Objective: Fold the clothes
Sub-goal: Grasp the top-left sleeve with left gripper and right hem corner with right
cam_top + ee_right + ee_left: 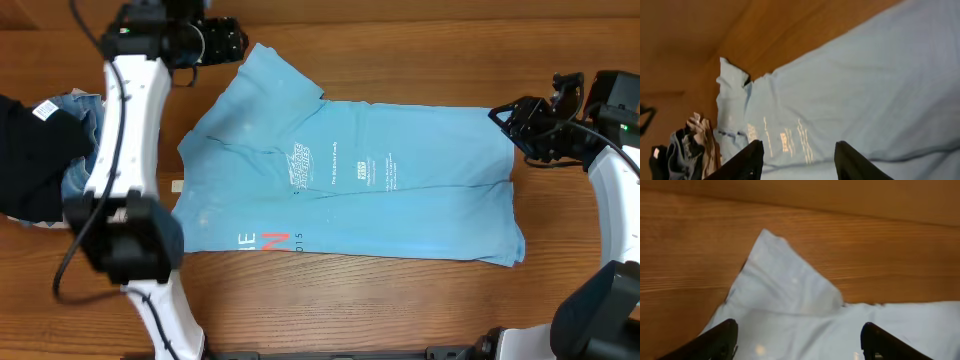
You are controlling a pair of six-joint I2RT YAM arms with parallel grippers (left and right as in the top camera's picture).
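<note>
The T-shirt [400, 190] lies flat across the middle of the table [400, 300]. Its big letters read "LE" in white and "N" in red; the small white print is unreadable. The left gripper [225, 42], over a sleeve, and the right gripper [505, 118], at the shirt's right edge, both gape empty.

left pincer [799, 336] spread wide, right pincer [800, 158] parted
</note>
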